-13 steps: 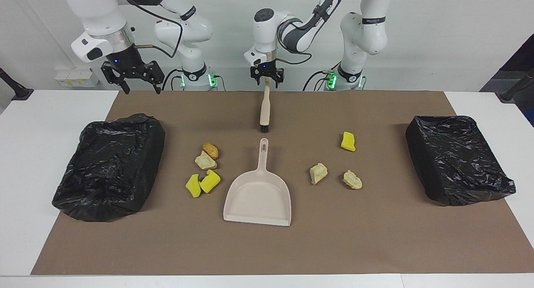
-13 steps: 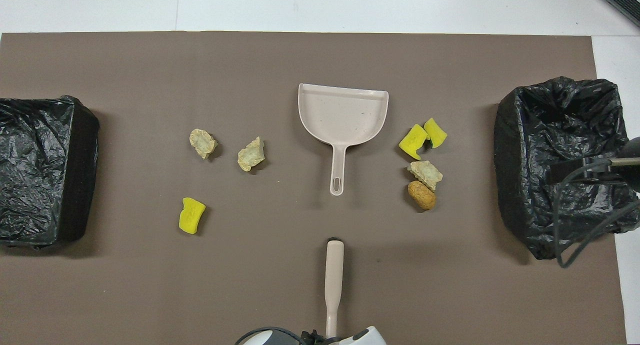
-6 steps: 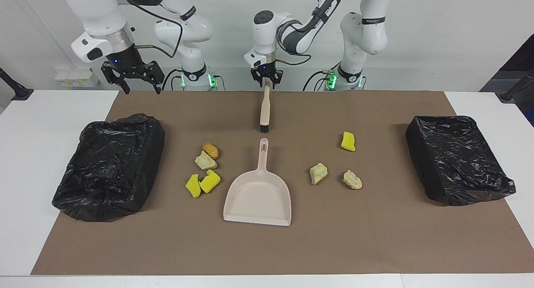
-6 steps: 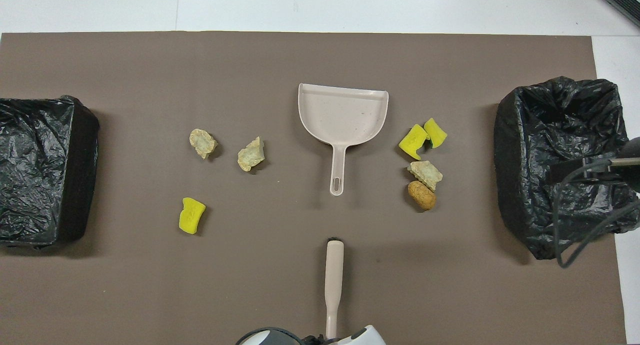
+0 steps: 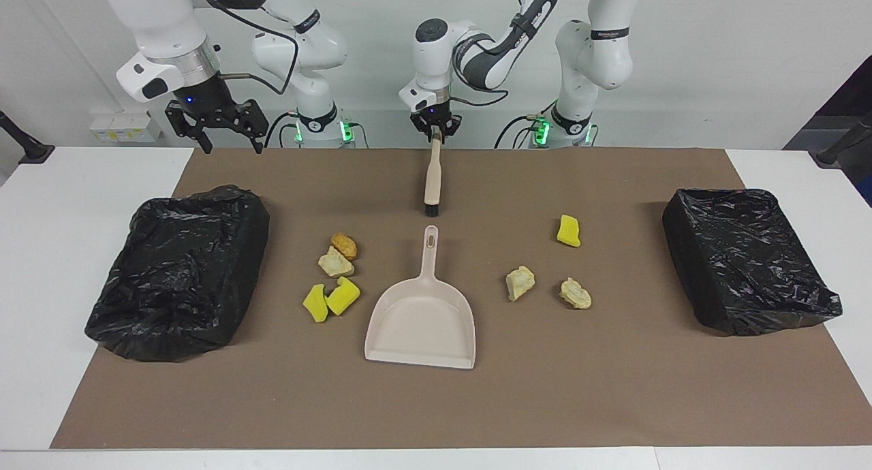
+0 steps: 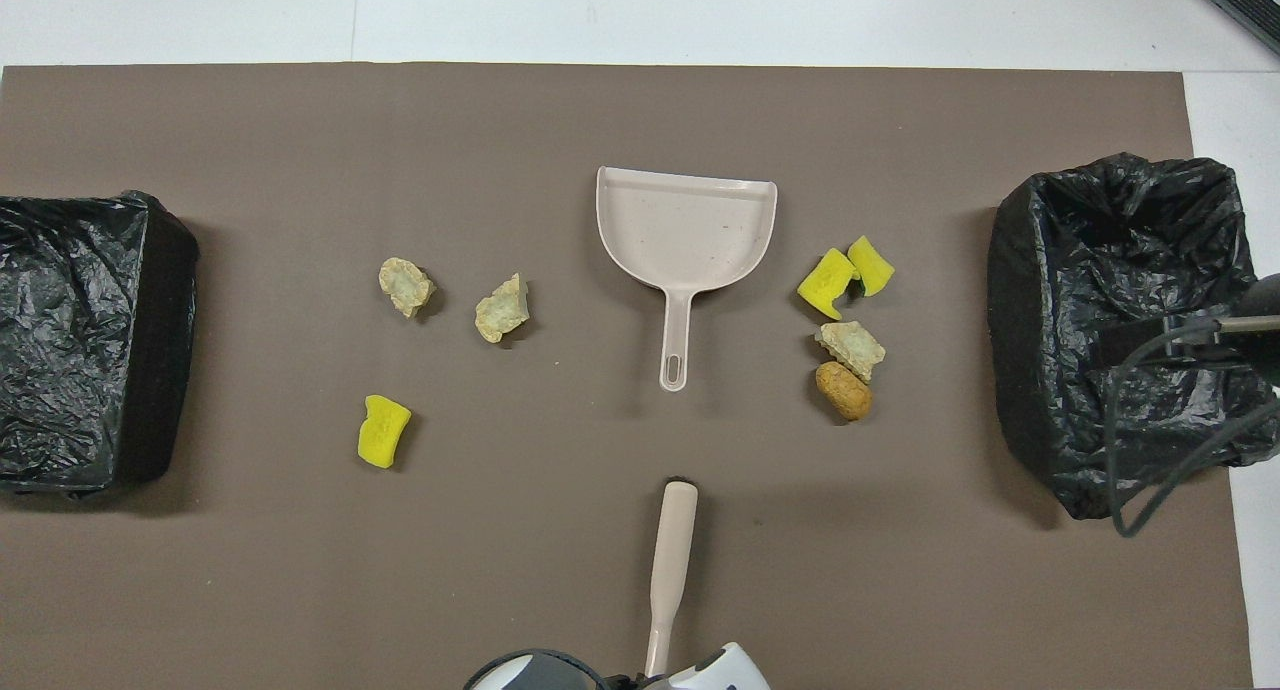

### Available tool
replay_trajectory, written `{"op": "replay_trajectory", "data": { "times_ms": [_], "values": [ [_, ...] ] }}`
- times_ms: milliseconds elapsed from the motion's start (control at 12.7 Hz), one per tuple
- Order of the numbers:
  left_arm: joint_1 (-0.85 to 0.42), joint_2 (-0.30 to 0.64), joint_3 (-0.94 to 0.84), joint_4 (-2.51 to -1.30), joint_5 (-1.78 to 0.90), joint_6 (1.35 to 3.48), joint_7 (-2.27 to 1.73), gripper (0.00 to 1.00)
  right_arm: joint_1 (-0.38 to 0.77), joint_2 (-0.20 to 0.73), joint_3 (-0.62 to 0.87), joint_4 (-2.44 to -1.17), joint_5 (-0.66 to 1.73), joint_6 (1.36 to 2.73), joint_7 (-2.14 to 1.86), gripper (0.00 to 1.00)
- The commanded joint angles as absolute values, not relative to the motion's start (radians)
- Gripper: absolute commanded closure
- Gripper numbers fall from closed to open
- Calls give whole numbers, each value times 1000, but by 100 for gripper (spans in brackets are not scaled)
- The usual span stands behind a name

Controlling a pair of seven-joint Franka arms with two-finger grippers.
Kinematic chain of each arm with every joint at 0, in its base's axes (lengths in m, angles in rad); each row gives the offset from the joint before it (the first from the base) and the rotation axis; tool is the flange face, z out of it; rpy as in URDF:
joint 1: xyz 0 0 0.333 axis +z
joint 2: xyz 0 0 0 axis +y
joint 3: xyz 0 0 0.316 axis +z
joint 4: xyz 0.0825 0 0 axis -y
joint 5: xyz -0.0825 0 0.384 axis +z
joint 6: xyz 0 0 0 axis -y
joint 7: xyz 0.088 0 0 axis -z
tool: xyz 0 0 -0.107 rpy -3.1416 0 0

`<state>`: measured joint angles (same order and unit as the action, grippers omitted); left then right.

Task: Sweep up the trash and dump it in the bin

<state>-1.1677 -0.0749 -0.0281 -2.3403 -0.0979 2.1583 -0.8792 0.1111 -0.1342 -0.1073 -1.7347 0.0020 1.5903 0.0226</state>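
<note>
- The left gripper (image 5: 434,133) is closed partway along the brush (image 5: 432,177) handle, near the robots' edge of the mat; the brush could pivot or slip once its bristles drag
- The right gripper (image 5: 216,124) waits with its fingers spread and empty, up over the bin (image 5: 180,269) at the right arm's end
- The trash is all on the mat: four chunks (image 5: 333,274) clustered beside the dustpan (image 5: 422,320) toward that bin, three chunks (image 5: 552,272) scattered toward the other bin (image 5: 746,259)
- Spongy pieces may roll or bounce past the pan (nobody is holding it), and a sweep could shove the dustpan away
</note>
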Motion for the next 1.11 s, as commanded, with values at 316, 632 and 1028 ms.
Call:
{"op": "replay_trajectory", "data": {
  "times_ms": [316, 632, 1028],
  "values": [
    [-901, -187, -18, -2269, -42, 1852, -762, 100, 187, -43, -32, -1689, 5, 1667, 257, 0],
    [-764, -264, -20, -2275, -11, 1749, -775, 100, 336, 173, -9, -1616, 6, 1818, 539, 0],
    [-626, -293, -21, -2298, -5, 1661, -839, 100, 425, 342, -5, -1597, 72, 2028, 636, 0]
  ]
}}
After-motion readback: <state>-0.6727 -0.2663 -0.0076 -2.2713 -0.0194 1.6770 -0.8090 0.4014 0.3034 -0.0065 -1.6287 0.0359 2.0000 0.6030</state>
